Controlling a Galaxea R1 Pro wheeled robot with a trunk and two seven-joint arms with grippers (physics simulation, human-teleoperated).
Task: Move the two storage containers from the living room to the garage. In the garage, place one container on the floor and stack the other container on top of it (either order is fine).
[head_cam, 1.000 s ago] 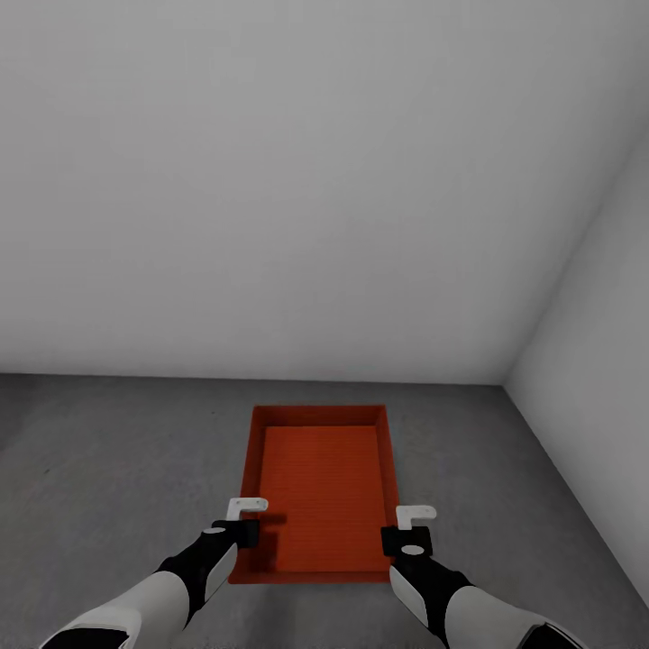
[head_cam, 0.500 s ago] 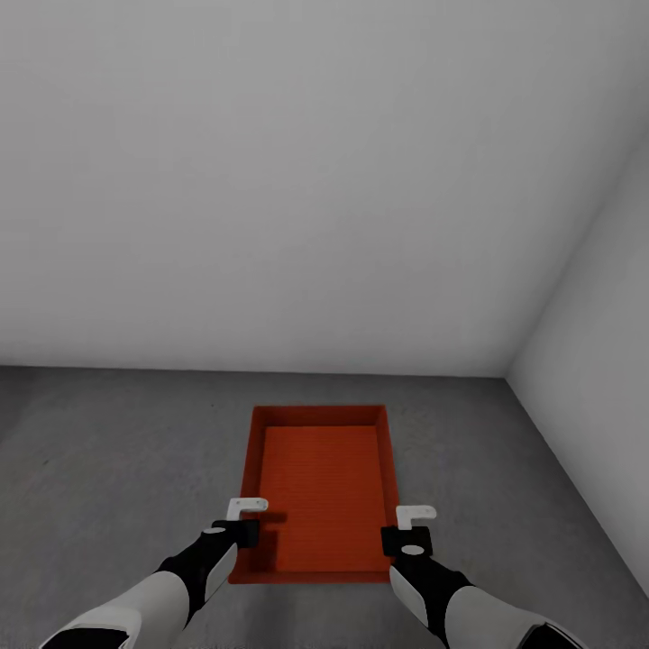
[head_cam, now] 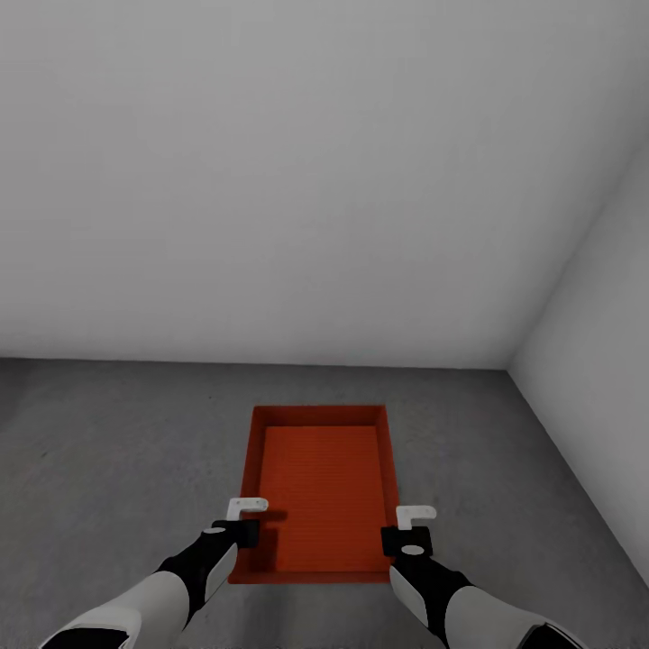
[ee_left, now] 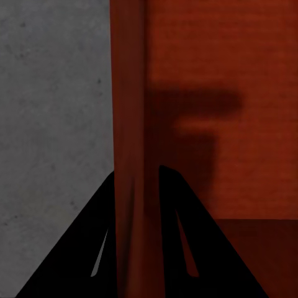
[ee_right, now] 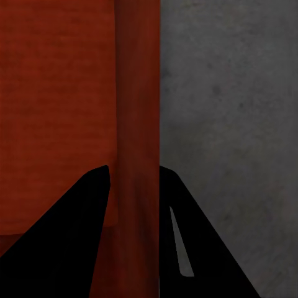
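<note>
Since each side wall runs between a pair of jaws, my left gripper and right gripper seemingly pinch the storage container, carrying it above the garage floor near the corner.

Back wall: plain white, unmarked, evenly lit with soft grading toward the top. Right wall: white, meeting the back wall at a corner. Floor: dark grey, rough, concrete-like, faintly speckled; the wrist views show the same mottled surface, possibly with small pits.
</note>
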